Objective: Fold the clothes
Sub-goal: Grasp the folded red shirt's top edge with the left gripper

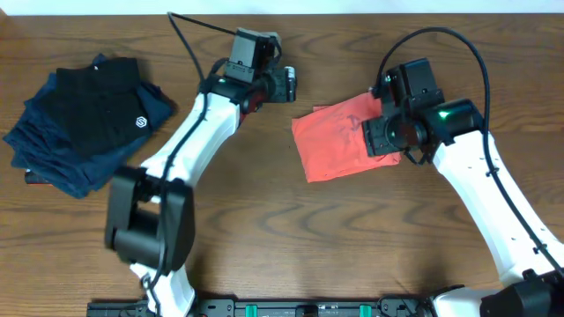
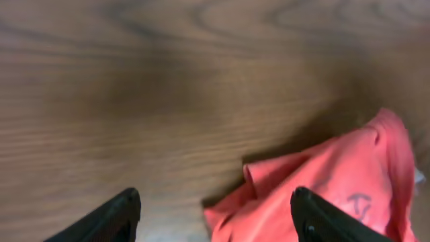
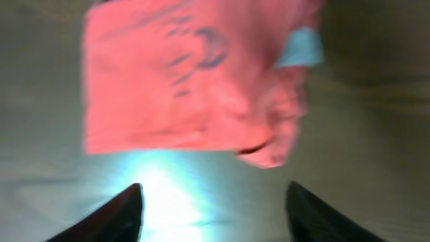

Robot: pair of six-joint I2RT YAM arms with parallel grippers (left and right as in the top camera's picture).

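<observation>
Surface: we see a brown wood-grain table [image 1: 264,220], with a pale strip [image 1: 352,5] beyond its far edge.
Clothes: the red-orange T-shirt [image 1: 330,141] lies folded into a rough rectangle, right of centre on the wood.
Left gripper [image 2: 215,196]: we find its fingers spread and empty, over the wood just beside the shirt's edge.
Right gripper [image 3: 215,191]: jaws apart, holding nothing, at the shirt's right side.
Far left: folded navy and black garments [image 1: 84,119], well apart from the shirt.

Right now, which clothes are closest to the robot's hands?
The red-orange T-shirt, lying just ahead of the right gripper. The navy and black pile sits far off to the left, away from both arms.
</observation>
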